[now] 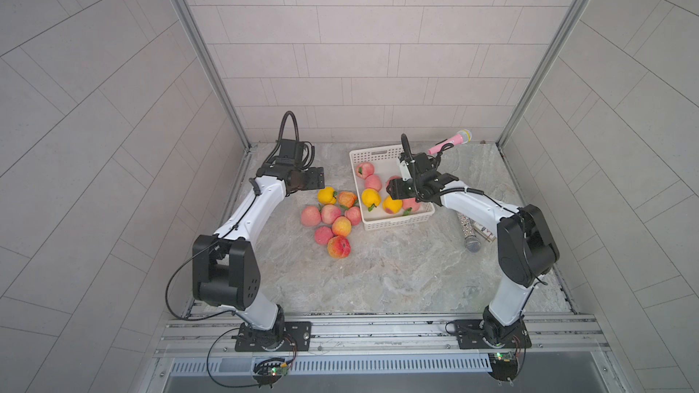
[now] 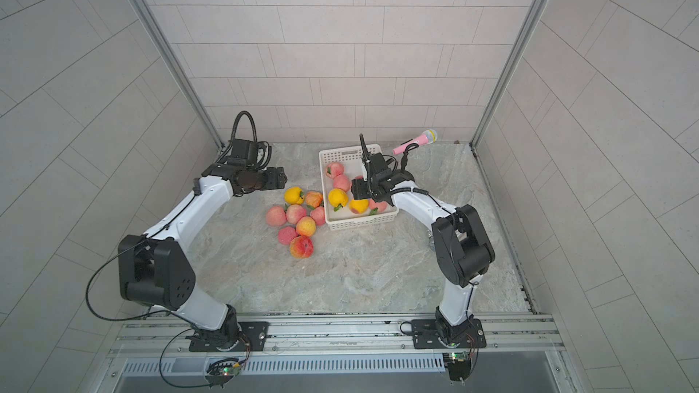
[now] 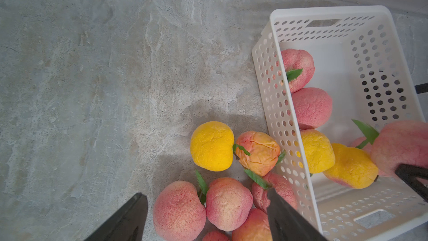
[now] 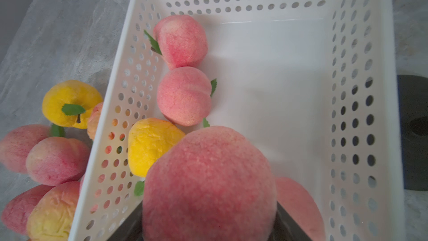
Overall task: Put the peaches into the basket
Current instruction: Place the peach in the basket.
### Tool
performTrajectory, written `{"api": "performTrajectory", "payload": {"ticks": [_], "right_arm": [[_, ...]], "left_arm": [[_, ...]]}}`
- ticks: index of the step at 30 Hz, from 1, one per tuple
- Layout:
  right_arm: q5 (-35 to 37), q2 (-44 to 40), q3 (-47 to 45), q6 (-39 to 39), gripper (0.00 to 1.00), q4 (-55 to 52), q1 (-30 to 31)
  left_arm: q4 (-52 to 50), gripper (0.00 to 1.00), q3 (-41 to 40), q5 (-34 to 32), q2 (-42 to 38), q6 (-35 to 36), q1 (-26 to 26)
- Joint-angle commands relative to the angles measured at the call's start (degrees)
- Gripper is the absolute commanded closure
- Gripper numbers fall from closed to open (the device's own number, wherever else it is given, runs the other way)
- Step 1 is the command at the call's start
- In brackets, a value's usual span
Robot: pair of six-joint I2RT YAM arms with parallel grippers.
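over the basket [image 1: 393, 223]: right hand [image 4: 208, 224] clamped on a pink peach [image 4: 208, 175]
left hand [image 3: 205, 193]: spread apart, above loose peaches [image 1: 331, 214] on the desk [image 1: 378, 281] beside the basket

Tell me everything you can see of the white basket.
The basket is white plastic, rectangular, with round-holed walls, a slot handle at each end and a solid floor. It stands upright on the marbled table, toward the far side. Five peaches lie inside, three pink and two yellow. The right tool holds a pink peach above it. Loose peaches crowd close outside one long wall.
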Motion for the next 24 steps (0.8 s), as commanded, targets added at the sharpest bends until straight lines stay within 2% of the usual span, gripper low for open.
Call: {"api": "performTrajectory", "payload": {"ticks": [1,5,9,24], "right_arm": [[2.62,2.14,1.63,-2.27,0.34,-2.33,-0.58],[3.62,4.44,2.98,-3.29,0.34,-4.41,-0.74],[1.69,6.02,3.91,-3.9,0.35,-5.72,-0.59],[0.55,6.97,3.54,-4.19,0.36,-6.16,2.53]], "left_arm": [[0.34,0.13,0.29,0.37,0.75,1.0,0.33],[0.29,0.13,0.41,0.42,0.94,1.0,0.37],[0.25,0.13,0.51,0.8,1.14,1.0,0.56],[0.07,0.13,0.68,1.07,1.46,1.0,0.68]]}}
